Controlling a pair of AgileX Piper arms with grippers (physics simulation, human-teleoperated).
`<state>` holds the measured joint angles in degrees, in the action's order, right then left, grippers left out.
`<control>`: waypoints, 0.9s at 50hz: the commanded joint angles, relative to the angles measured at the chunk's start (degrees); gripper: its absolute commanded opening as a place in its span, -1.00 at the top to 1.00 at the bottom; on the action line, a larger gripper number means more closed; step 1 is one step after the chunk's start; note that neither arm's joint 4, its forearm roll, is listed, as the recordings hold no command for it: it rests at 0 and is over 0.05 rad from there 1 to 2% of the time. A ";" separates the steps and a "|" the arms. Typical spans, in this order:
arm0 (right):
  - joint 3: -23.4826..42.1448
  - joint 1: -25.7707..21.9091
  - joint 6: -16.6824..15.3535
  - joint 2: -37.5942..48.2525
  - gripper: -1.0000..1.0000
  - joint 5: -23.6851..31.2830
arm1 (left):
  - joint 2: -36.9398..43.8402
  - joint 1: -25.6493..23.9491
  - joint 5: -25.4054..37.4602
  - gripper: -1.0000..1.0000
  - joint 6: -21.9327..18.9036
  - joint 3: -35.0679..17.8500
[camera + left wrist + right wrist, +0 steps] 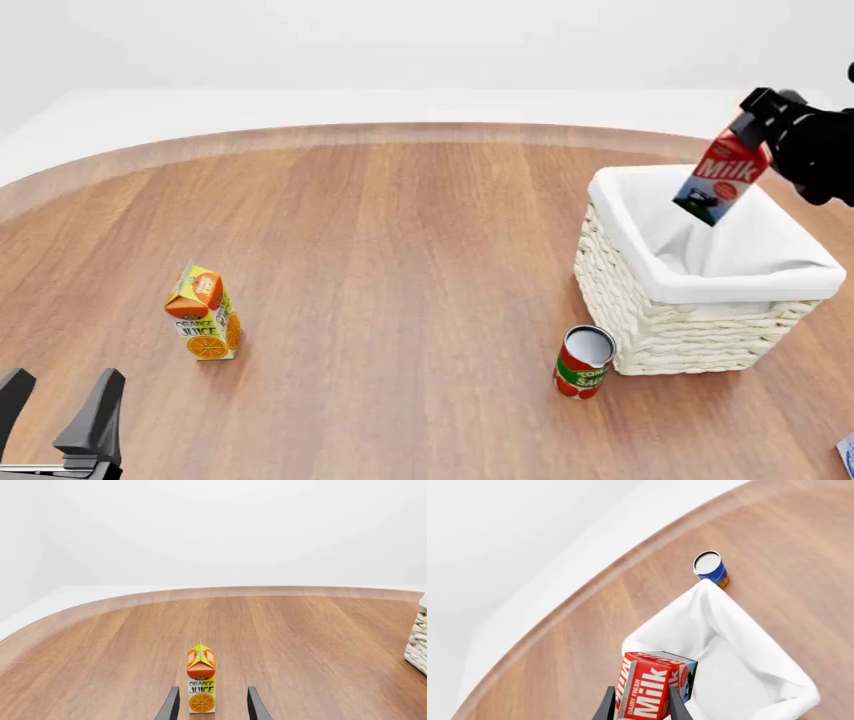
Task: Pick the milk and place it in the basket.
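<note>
Left hand (60,410) idles open, lower left of the front frame. Our right hand (774,120) grips the milk (722,178), tilted over the basket (694,320), upper right. Released askew, we judge it may clip the rim.

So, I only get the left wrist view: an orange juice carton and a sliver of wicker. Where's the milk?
Observer: The milk carton is in the air, tilted, gripped by the right hand over the white wicker basket.
Operator: Is it inside yet?
Observer: No, the right wrist view shows it above the cloth lining.
Operator: Anything else out there?
Observer: A red tomato-sauce can stands by the basket's near corner.
Operator: That's all?
Observer: A blue can also shows past one basket corner.
</note>
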<state>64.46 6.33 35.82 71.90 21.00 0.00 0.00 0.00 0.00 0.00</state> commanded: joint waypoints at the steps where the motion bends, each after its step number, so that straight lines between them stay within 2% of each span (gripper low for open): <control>1: 0.18 1.21 -0.02 0.52 1.00 -1.27 | 0.00 0.00 0.00 -1.00 0.00 0.00; 45: -2.83 2.51 -2.49 5.42 1.00 -5.69 | 0.00 0.00 0.00 -1.00 0.00 0.00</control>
<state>61.10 8.63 33.25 77.10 16.63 0.00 0.00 0.00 0.00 0.00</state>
